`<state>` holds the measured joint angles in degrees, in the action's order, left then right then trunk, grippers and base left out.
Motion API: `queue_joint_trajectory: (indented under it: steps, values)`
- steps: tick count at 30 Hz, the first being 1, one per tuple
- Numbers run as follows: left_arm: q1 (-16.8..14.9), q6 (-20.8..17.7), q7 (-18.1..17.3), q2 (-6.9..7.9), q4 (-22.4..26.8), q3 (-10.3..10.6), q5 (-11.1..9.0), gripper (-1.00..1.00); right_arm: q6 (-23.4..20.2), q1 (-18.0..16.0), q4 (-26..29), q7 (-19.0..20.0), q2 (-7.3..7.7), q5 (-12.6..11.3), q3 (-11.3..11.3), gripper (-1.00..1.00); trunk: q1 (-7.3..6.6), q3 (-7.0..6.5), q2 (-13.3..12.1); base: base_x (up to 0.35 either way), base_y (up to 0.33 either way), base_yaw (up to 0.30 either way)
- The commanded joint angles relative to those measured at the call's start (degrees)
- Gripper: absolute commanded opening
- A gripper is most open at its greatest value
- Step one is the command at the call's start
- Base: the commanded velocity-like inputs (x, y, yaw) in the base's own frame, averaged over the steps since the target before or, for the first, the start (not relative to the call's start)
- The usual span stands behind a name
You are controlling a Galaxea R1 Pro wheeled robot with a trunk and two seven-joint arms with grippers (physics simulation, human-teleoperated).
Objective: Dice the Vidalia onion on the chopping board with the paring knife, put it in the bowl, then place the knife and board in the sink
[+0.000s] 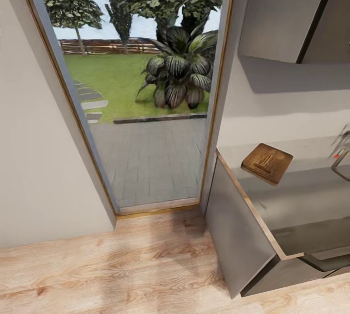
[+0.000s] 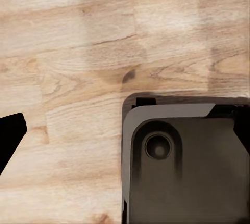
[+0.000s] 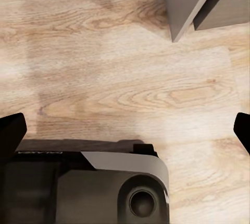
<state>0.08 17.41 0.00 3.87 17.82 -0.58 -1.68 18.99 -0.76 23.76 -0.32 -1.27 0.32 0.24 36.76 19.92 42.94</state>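
L gripper and R gripper: black fingertips at frame edges, spread wide, holding nothing, both over light wood plank floor w/ robot's dark grey base below. Ahead: tall glass door onto garden. Right of it, glossy grey countertop carries dark brown rectangular wooden chopping board; chrome tap w/ red knob cut off at frame edge.

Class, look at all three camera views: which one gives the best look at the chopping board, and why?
The head view: the chopping board lies whole on the countertop, near the wall, with its brown top plain to see. The two wrist views look down at the wood floor and the robot's own base instead.
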Motion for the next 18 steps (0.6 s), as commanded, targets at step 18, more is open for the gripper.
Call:
queue_joint_trajectory:
  steps: [18]
  values:
    - [0.0, 0.1, 0.0, -0.06, -0.1, 0.0, -0.2, 1.00, 0.2, 0.0, 0.0, 0.0, 0.05, 0.0, 0.0, 1.00, -3.95, -3.18, -7.2, 0.000, 0.000, 0.000]
